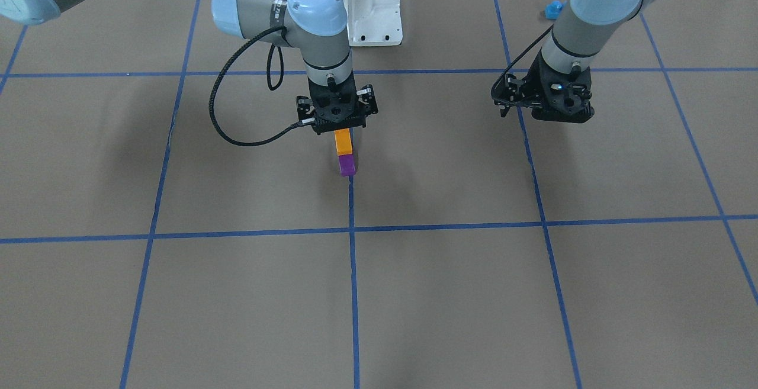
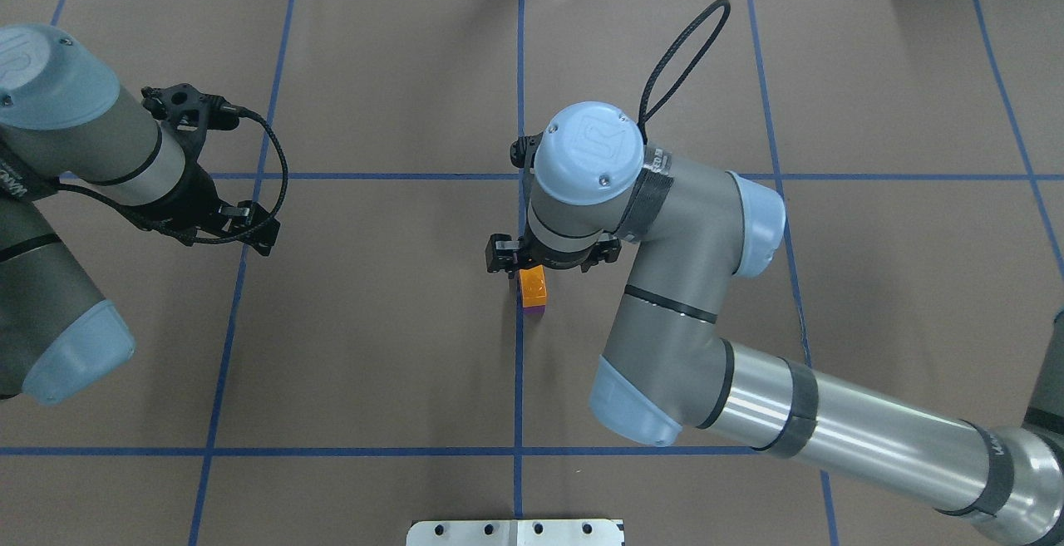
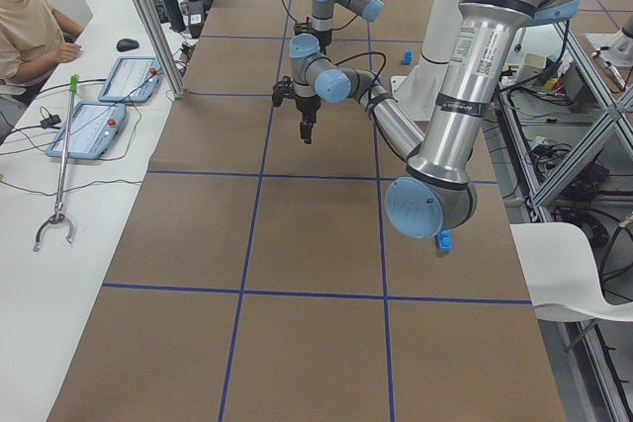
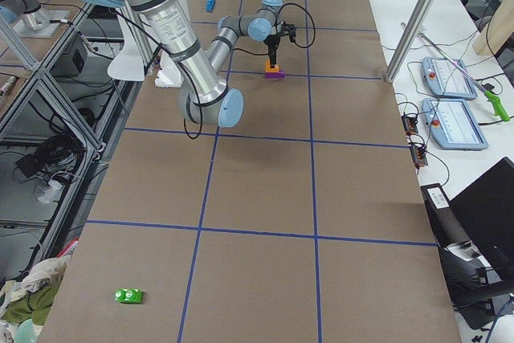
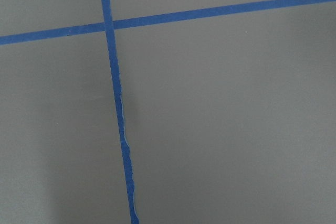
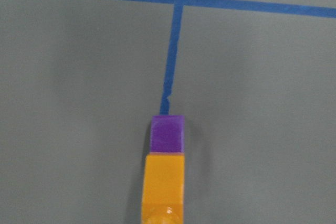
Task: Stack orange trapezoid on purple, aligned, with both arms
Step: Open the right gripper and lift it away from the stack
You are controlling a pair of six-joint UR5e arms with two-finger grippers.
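The orange brick point(image 1: 343, 141) sits on the purple brick point(image 1: 347, 165) near the middle of the desk point(image 1: 237, 306), and the purple brick rests on a blue tape line point(image 1: 353, 259) just short of a crossing of lines. The right gripper point(image 1: 340, 129) hangs straight down over the pair. Its jaws are open, though the fingers themselves are hidden under the gripper body in the front view and do not show in the right wrist view. That vertical pose seems chosen so the brick could be pressed squarely down onto the stud below. In the right wrist view the two bricks run in one line with their side edges nearly flush, so I judge the stack aligned, or close to it. Whether the orange brick is fully seated cannot be made out. The likely next step is to move clear, and the risk there is the small stack tipping. The left gripper point(image 1: 561, 114) hovers above bare desk well apart from the stack. It holds nothing that can be seen, and I cannot tell whether its jaws are open or closed. Its wrist view shows only desk and tape. It is probably parked there to keep clear of the right arm. No container shows in any view. A small blue brick point(image 1: 553, 9) lies loose behind the left arm.
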